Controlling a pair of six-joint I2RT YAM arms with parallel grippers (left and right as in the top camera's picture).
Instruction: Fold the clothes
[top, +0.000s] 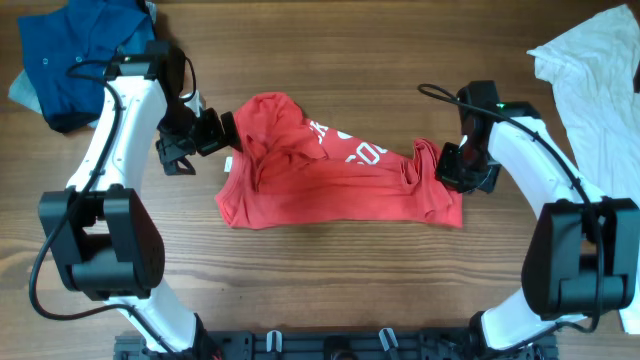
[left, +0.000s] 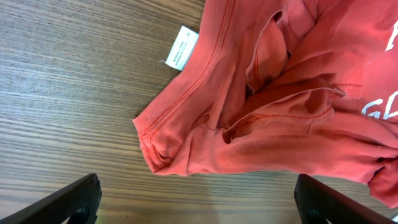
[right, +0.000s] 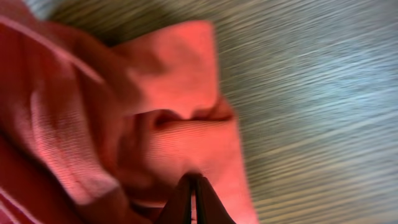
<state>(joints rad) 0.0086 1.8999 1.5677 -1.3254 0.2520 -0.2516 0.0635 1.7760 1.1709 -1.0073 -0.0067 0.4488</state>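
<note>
The red T-shirt (top: 330, 185) lies crumpled in the middle of the table, with white lettering (top: 350, 150) on the chest facing up. My left gripper (top: 222, 132) is open at the shirt's left end, well above the wood; in the left wrist view its fingers (left: 199, 194) stand wide apart in front of a folded hem (left: 186, 130) and the pale label (left: 182, 47). My right gripper (top: 442, 165) is at the shirt's right end. In the right wrist view its fingers (right: 194, 182) are shut on a pinch of the red fabric (right: 180, 124).
A dark blue garment (top: 80, 50) lies bunched at the back left. A large white garment (top: 590, 70) lies at the back right, over the table's right edge. Bare wood shows in front of the shirt and between the garments.
</note>
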